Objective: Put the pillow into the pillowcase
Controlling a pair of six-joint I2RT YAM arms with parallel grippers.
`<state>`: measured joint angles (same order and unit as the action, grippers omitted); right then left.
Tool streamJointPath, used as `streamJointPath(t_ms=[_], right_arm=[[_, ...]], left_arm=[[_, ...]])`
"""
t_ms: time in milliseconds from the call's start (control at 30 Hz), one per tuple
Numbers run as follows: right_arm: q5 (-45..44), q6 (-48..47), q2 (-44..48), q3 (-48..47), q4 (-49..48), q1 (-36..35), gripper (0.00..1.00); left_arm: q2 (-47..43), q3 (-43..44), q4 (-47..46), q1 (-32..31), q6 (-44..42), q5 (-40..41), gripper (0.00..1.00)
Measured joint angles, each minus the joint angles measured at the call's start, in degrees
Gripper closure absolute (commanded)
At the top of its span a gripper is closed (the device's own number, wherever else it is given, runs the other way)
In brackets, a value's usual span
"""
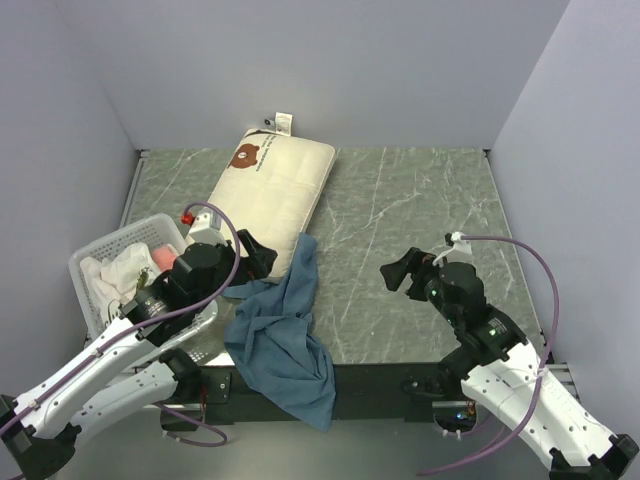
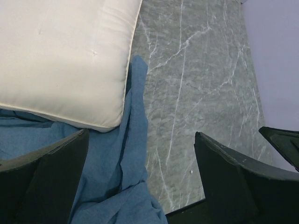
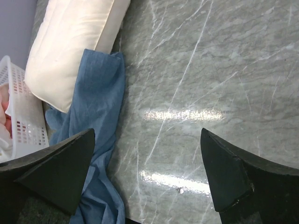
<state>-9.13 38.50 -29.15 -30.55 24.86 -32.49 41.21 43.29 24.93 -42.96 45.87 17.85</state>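
We see the pillow [image 1: 270,185] lying at the upper left of the worktop [image 1: 420,200], its near corner resting on the blue pillowcase [image 1: 280,340], which trails over the front edge. The left claw [image 1: 258,258] hangs above the pillowcase and the right claw [image 1: 403,272] above bare worktop, both with jaws apart and empty. A white basket [image 1: 82,285] sits at the left.

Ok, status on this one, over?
Left gripper open, right gripper open, both empty. Pillow on table, outside blue pillowcase, near corner touching it. Nothing in the way.
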Motion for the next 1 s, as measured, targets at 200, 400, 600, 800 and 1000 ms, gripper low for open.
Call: streamJointPath(t_ms=[200,400,600,800,1000], right_arm=[[1.3,-0.1,-1.4,0.2,-1.3,0.0,0.00],[4.9,-0.4,-5.5,2.0,-5.7,-0.2,0.00],[5.2,1.0,-16.8,2.6,-11.0,-6.4,0.00],[2.1,3.3,-25.8,2.7,-15.8,-15.3,0.01],[-0.1,5.8,-36.3,2.6,-19.9,-21.9,0.03]], left_arm=[[0.3,0.0,0.4,0.0,0.4,0.0,0.01],[0.1,0.0,0.7,0.0,1.3,0.0,0.01],[1.9,0.0,1.1,0.0,2.5,-0.1,0.01],[3.0,-2.0,1.2,0.0,4.2,-1.1,0.01],[2.8,-3.6,1.3,0.0,5.9,-1.4,0.01]])
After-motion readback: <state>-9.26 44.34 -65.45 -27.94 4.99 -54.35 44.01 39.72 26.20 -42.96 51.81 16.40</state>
